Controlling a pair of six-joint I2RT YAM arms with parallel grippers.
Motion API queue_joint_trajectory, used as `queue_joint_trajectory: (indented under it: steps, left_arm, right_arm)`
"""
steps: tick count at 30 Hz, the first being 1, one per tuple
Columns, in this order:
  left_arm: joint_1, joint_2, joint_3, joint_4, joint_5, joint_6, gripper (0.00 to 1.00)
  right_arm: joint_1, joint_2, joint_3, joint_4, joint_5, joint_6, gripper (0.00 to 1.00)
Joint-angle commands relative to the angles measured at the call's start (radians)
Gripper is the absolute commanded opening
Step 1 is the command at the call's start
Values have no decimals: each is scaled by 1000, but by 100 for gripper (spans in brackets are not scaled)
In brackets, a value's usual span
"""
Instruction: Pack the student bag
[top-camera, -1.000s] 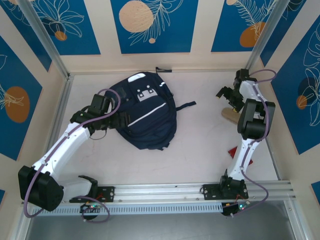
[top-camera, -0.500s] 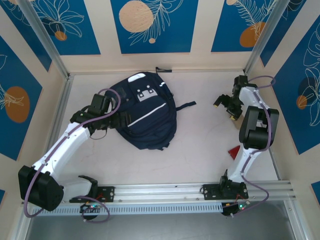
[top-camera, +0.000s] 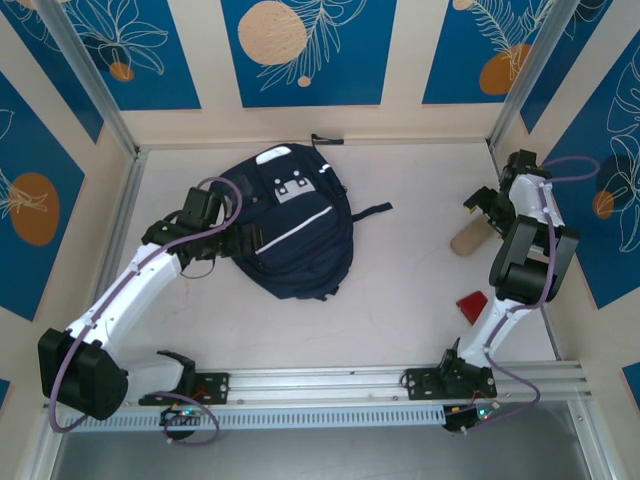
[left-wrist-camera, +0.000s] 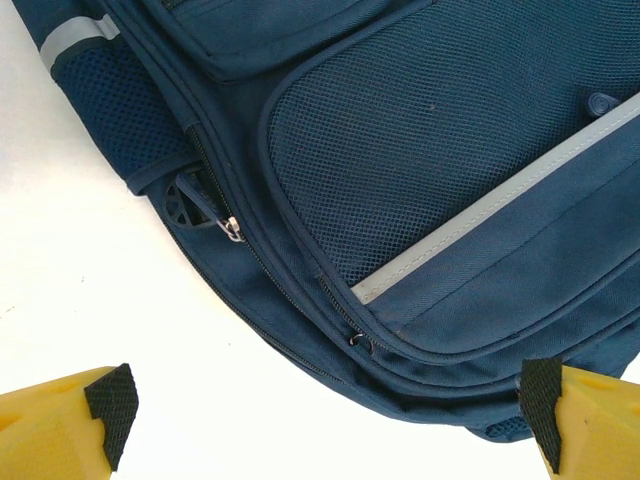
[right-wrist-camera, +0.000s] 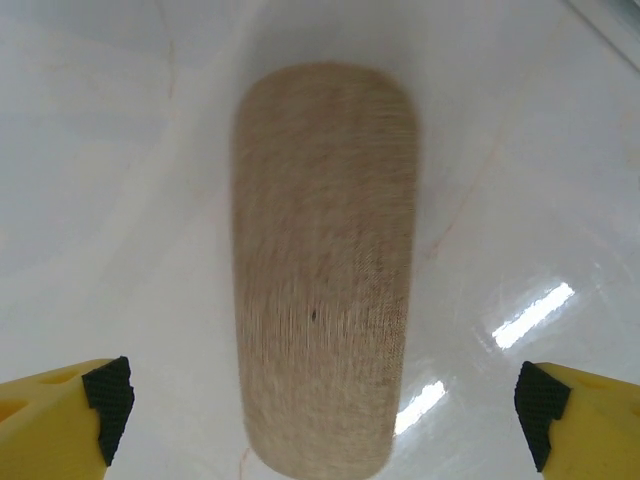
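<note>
I see the navy bag (top-camera: 290, 225), grey-striped with a mesh pocket (left-wrist-camera: 420, 150), flat on the bench (top-camera: 400, 290). At its edge my left pincer (left-wrist-camera: 325, 400) gapes; my right pincer (right-wrist-camera: 320, 400) hangs spread above a tan case (right-wrist-camera: 325, 300).

Top external view: illumination is bright and even. The shadow at the edge of the student bag (top-camera: 295, 235) is soft and narrow.

Left wrist view: the table (left-wrist-camera: 90, 250) is overexposed to flat white from 7 to 10 o'clock. The bag mesh is in sharp focus.

Right wrist view: the tan oblong object (right-wrist-camera: 322, 270) is soft, its texture smeared. Two glare streaks lie on the table at 4 o'clock. A faint shadow rims the object at 12 o'clock.
</note>
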Motion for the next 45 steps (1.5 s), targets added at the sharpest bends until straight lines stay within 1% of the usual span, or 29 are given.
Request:
queue_joint_trajectory:
  steps: [1, 6, 11, 19, 23, 31, 32, 34, 35, 36, 39, 41, 45]
  left_arm:
    - [6, 3, 17, 5, 18, -22, 100]
    - [6, -2, 19, -8, 12, -15, 100]
    - [6, -3, 19, -9, 12, -17, 100]
    - [6, -1, 27, -5, 23, -21, 100]
    - [6, -2, 34, -7, 32, -13, 100]
    - [3, 1, 47, -5, 63, -3, 100]
    - [0, 3, 50, -3, 70, 1, 100]
    - [-8, 5, 55, -1, 79, 11, 100]
    - [-16, 8, 59, 0, 83, 20, 100]
    - [-25, 10, 63, 3, 86, 30, 100]
    - [-69, 26, 79, 7, 91, 65, 100]
    - [-111, 52, 100, 0, 81, 97, 98]
    - [-220, 136, 168, -31, -1, 172, 91]
  right_arm:
    - [5, 37, 19, -44, 13, 69, 100]
    - [0, 102, 32, -19, -70, 24, 100]
    - [1, 136, 43, -12, -104, -25, 99]
    - [18, 178, 64, -29, -96, -84, 90]
    - [22, 190, 63, -31, -113, -81, 79]
    - [25, 198, 66, -35, -122, -84, 81]
    - [28, 195, 65, -36, -123, -81, 80]
    - [34, 187, 61, -31, -129, -82, 73]
    - [39, 176, 56, -26, -129, -79, 70]
    - [43, 162, 46, -16, -132, -71, 69]
    - [73, 97, 3, 12, -153, -54, 68]
    - [102, 51, -26, 23, -176, -45, 68]
    - [175, -69, -108, 61, -241, -27, 68]
